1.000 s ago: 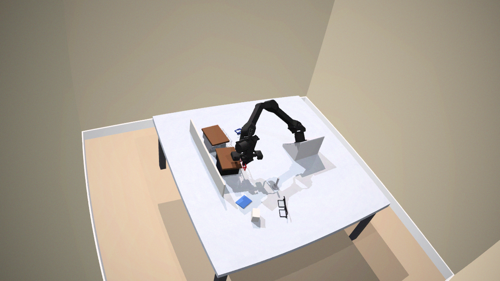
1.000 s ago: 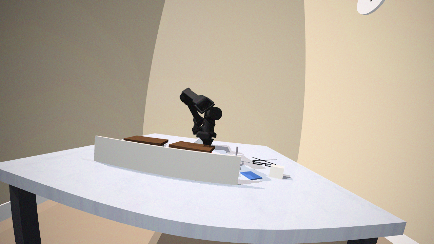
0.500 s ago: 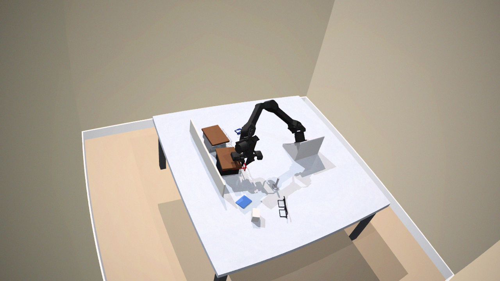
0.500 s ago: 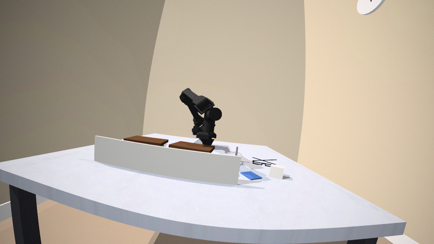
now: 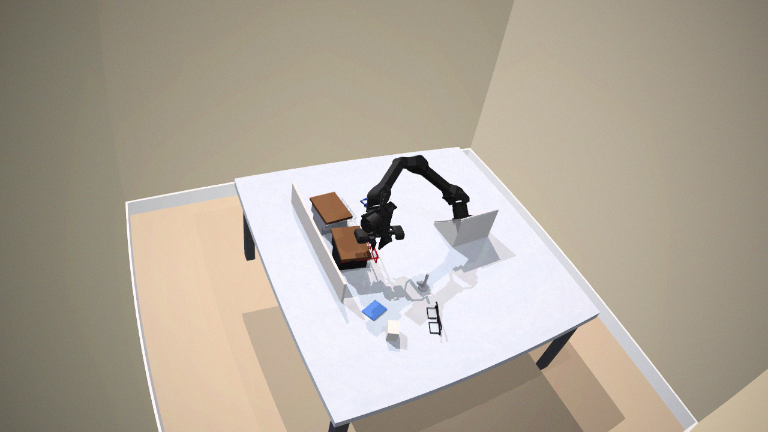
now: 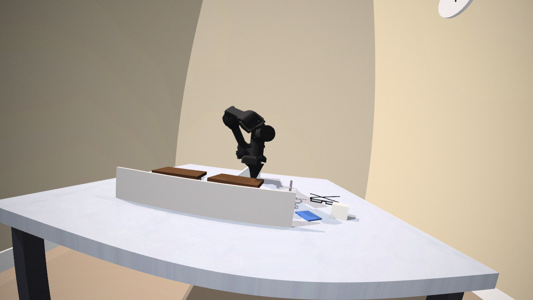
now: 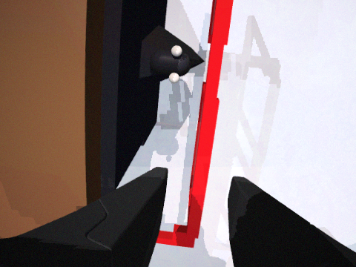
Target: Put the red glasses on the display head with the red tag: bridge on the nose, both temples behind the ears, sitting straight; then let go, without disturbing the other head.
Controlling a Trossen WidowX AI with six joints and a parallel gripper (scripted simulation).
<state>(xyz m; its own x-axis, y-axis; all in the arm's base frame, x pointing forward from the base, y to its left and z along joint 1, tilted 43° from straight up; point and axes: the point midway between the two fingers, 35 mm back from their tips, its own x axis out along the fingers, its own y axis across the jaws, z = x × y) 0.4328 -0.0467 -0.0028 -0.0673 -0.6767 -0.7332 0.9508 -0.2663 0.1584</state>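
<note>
Saw first, at centre-left of the top view, the other head (image 5: 330, 208) (image 6: 178, 172), standing just beside the head in hand. Judged at risk of a knock in case of a sideways sweep of the wrist on leaving. Found next, a little lower and to the right, the dark head (image 5: 348, 244) (image 6: 235, 180) (image 7: 48, 93) under its brown top. Took for the target by the glasses at its face; could not make out any red tag. Saw its nose (image 7: 167, 63) at upper centre-left of the wrist view, pointing at the bridge; could not confirm contact, nor both temples behind the ears. Found the red glasses (image 5: 377, 255) (image 7: 208, 130) farther right, upright in front of the face. Judged likely to slip forward or tilt in case of a bridge short of the nose or a temple off its ear. Saw the gripper (image 5: 378, 246) (image 6: 255, 177) (image 7: 198, 184) parted partway around the frame, gripping nothing. Feared, with such narrow room, a fingertip catching the rim on withdrawal and dragging it crooked. Called for wider opening, then a straight retreat.
</note>
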